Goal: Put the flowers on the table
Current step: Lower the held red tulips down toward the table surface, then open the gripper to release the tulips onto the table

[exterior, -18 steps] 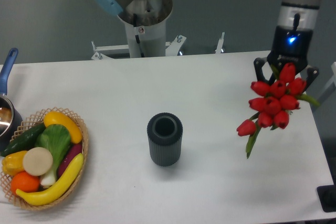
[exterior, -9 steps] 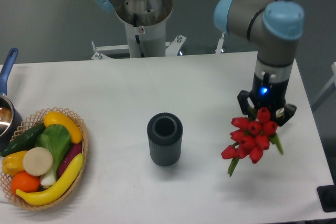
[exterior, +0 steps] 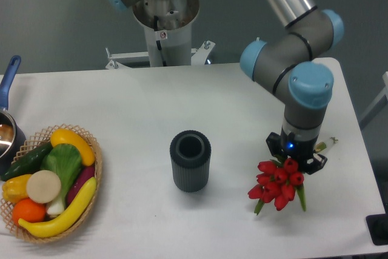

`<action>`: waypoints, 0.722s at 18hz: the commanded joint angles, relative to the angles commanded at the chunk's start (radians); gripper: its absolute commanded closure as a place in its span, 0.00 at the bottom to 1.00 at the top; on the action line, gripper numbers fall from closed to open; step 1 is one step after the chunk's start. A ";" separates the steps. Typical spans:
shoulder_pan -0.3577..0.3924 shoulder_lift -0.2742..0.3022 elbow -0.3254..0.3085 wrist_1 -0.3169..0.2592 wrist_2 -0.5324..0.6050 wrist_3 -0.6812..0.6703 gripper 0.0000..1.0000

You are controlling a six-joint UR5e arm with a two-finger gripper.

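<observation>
Vase [exterior: 190, 161] mid-bench [exterior: 242, 101], basket [exterior: 91, 204] far left, pot [exterior: 7, 131] behind it, flowers [exterior: 276, 185] right of vase

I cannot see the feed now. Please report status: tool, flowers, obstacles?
Tool shut on flowers, low over table. Vase apart to one side, not in the way.

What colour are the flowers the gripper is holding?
Red tulips with green leaves, in the fixed camera view, held by the gripper.
</observation>
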 joint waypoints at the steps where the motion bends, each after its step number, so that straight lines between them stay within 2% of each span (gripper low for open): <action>1: 0.000 -0.003 0.000 0.003 -0.002 -0.002 0.56; 13: -0.012 -0.051 0.025 0.008 -0.002 0.000 0.54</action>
